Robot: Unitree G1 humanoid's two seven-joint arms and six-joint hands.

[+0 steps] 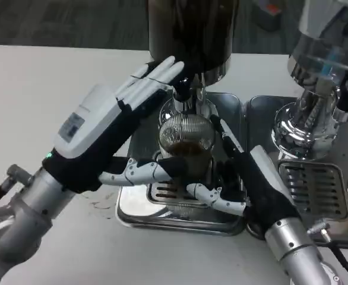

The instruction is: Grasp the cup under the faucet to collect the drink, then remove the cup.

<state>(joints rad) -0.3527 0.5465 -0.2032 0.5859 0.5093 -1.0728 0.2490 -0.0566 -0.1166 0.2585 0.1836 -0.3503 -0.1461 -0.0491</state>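
Cup (186, 142) sits under faucet (189, 89) on drip tray (162, 217), part-filled with dark drink. Right robot hand (233, 178) grips its side; left robot hand (126, 119) open, fingers reaching the faucet. Second dispenser (316, 95) crowds right.

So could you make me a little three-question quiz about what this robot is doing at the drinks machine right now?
1. True or false: the glass cup on the metal drip tray already has dark drink in it.
2. Which hand reaches up at the faucet? A) left hand B) right hand
3. Fill in: the cup stands directly below the ____.

Key:
1. True; brown liquid shows in the cup.
2. A; the left hand's fingers reach up beside the faucet, while the right hand is down beside the cup.
3. faucet
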